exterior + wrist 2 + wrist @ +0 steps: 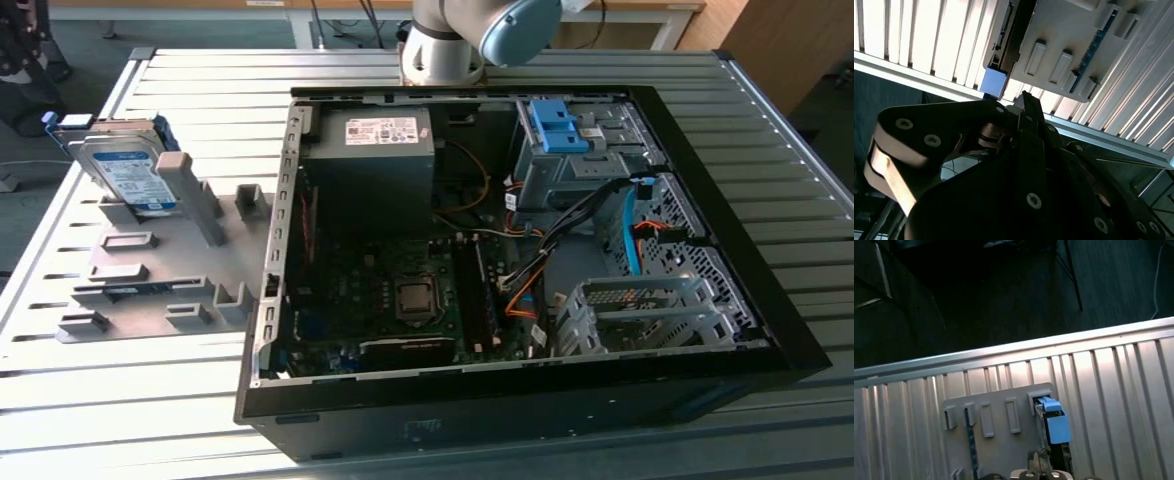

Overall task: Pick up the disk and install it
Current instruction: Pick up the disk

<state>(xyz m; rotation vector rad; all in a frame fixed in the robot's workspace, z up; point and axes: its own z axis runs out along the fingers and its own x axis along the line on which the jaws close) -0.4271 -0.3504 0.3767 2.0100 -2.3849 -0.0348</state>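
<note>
The disk (128,172) is a silver drive with a white-and-blue label in a bright blue carrier. It stands tilted on edge in the grey holder rack (147,270), at the exterior view's left, beside the open computer case (534,260). In both wrist views the carrier's blue end (994,83) (1055,424) sticks out of the rack. My gripper (1026,100) is a dark linkage hanging over the table edge, short of the disk and apart from it. The arm's joint (461,40) sits behind the case.
The case lies open on a slatted metal table (774,150), showing a dark power supply box (374,160), a motherboard (400,290), cables and a drive cage with a blue bracket (554,125). An empty metal cage (641,310) sits at the front right. Dark floor lies beyond the table edge (1004,352).
</note>
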